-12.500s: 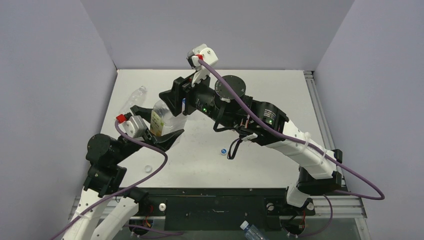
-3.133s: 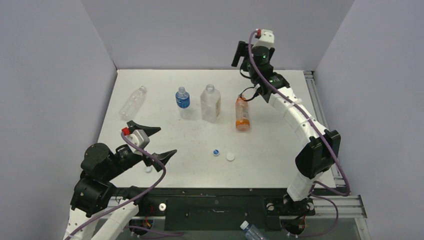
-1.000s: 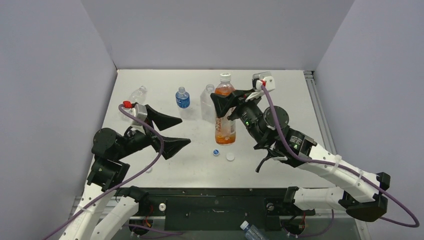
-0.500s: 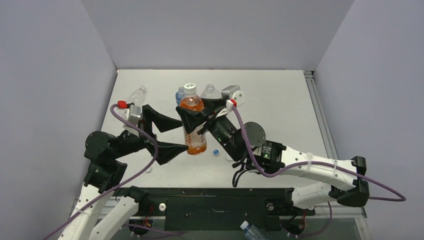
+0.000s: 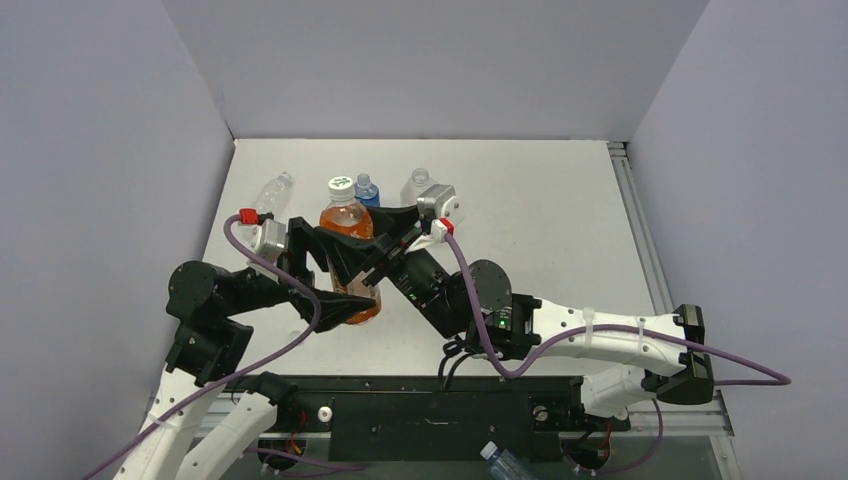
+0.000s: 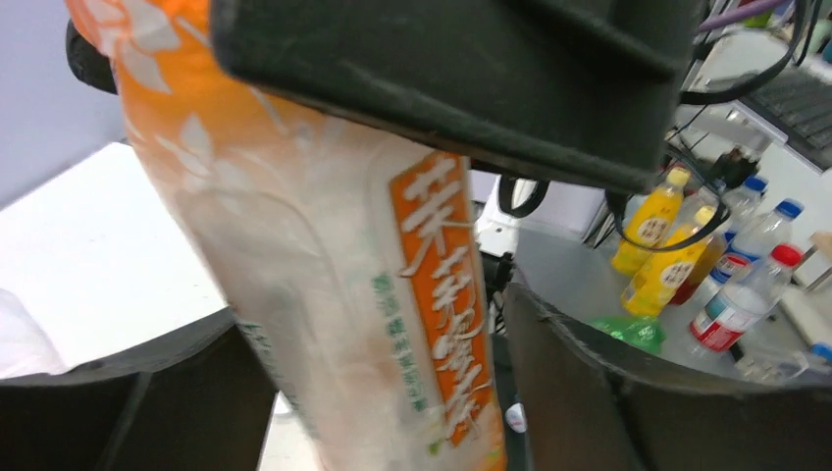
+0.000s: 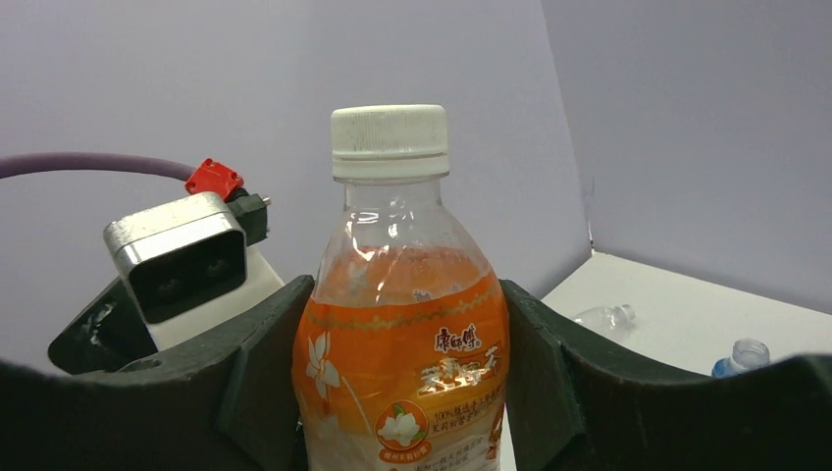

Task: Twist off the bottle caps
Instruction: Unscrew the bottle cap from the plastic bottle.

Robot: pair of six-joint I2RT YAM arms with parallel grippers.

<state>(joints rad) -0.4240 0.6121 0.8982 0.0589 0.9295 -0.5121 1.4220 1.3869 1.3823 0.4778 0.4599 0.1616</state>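
My right gripper [image 5: 368, 246] is shut on an orange tea bottle [image 5: 350, 255] and holds it upright off the table; in the right wrist view [image 7: 407, 324] both fingers press its shoulders. The bottle's white ridged cap [image 5: 340, 186] is on and bare, also in the right wrist view [image 7: 390, 141]. My left gripper [image 5: 348, 278] is open, its fingers on either side of the bottle's lower body [image 6: 353, 294] with a small gap on one side. The loose caps on the table are hidden behind the arms.
A small blue-labelled bottle [image 5: 366, 190] and a clear bottle [image 5: 420, 185] stand behind the grippers. A clear bottle [image 5: 275, 188] lies at the far left. Grey walls enclose three sides of the table [image 5: 560, 220]. Several drink bottles [image 6: 657, 216] stand off the table.
My right arm has carried the orange bottle left and nearer, from mid-table into the gap between my left gripper's open fingers. The left gripper has shifted slightly toward it.
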